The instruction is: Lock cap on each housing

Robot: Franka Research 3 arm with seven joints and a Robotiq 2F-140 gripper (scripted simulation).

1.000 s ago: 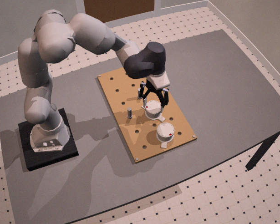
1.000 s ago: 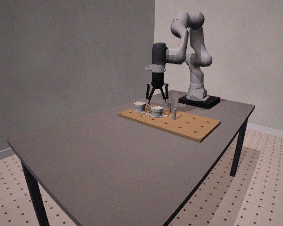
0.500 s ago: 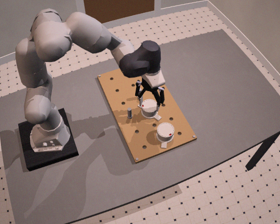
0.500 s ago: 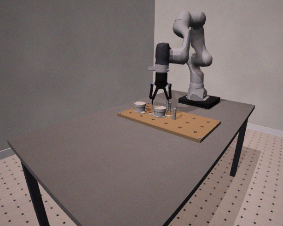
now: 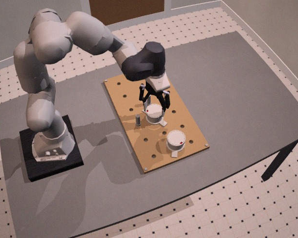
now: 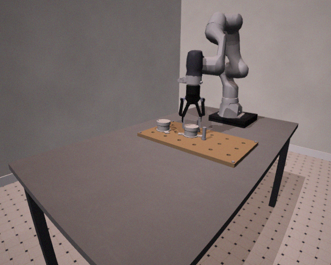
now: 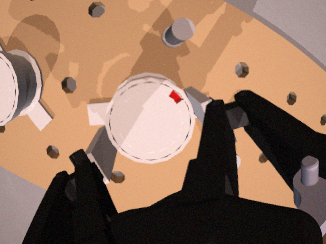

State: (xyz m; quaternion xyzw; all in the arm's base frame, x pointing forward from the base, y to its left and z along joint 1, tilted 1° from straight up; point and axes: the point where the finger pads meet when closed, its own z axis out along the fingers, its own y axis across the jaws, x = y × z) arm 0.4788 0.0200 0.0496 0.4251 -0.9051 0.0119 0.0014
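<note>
Two grey round housings with white caps stand upright on the tan pegboard. My gripper points straight down and is shut on the cap of the farther housing, one finger pad on each side. A red mark sits at that cap's rim. The nearer housing stands free, with its own red mark at its rim.
Two grey pegs stand upright on the board close to the held housing. The board has several open holes. The robot's base stands on a black plate at the table's left.
</note>
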